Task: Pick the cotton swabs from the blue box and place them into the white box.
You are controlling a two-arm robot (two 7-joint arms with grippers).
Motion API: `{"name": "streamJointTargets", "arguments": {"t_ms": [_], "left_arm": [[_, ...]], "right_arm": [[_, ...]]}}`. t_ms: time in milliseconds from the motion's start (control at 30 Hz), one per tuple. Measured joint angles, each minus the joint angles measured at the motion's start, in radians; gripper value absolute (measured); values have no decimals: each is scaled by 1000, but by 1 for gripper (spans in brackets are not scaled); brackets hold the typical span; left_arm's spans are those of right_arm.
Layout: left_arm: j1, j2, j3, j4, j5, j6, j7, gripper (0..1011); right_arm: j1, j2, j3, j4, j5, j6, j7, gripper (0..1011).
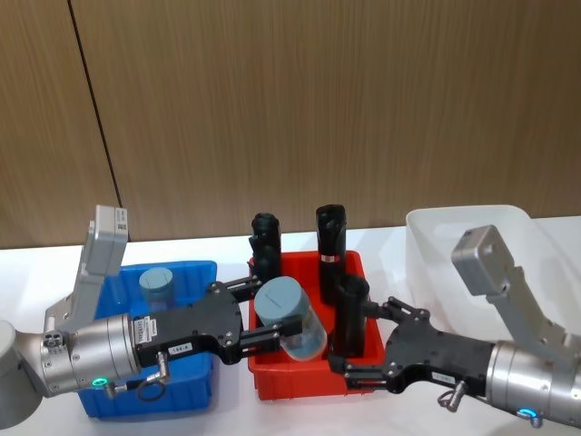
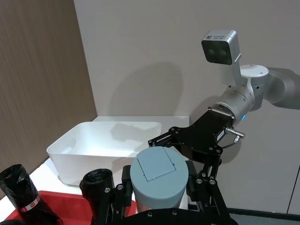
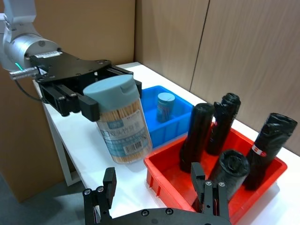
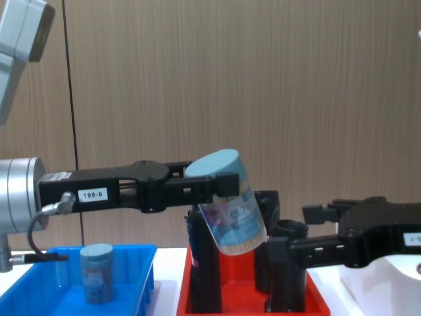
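One cotton-swab jar (image 1: pixel 292 320) is held in the air, tilted, lid uppermost and leaning toward the robot's left. It hangs over the left part of the red tray (image 1: pixel 300 380), clear of the tray floor in the chest view. The left gripper (image 1: pixel 270 309) reaches in from the left. Its fingers are closed onto the jar at the lid and upper wall, one on each side.

A second jar (image 1: pixel 157 287) stands upright in the blue box (image 1: pixel 168 400), near its far end. The blue box sits just left of the red tray on the table (image 1: pixel 232 400).

The white box (image 1: pixel 427 263) stands at the right of the red tray.

Black tubes (image 1: pixel 329 241) stand upright in the red tray.

The right gripper (image 1: pixel 363 336) sits over the tray's right side, spread wide and gripping nothing, fingertips near one tube.
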Motion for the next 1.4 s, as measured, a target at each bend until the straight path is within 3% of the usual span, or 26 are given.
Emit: {"name": "streamJointTargets", "arguments": {"t_ms": [1400], "left_arm": [[0,0,0,0,0,0,0,666]], "right_arm": [[100,-82,-80,69,-68,-3,51,1002]]}}
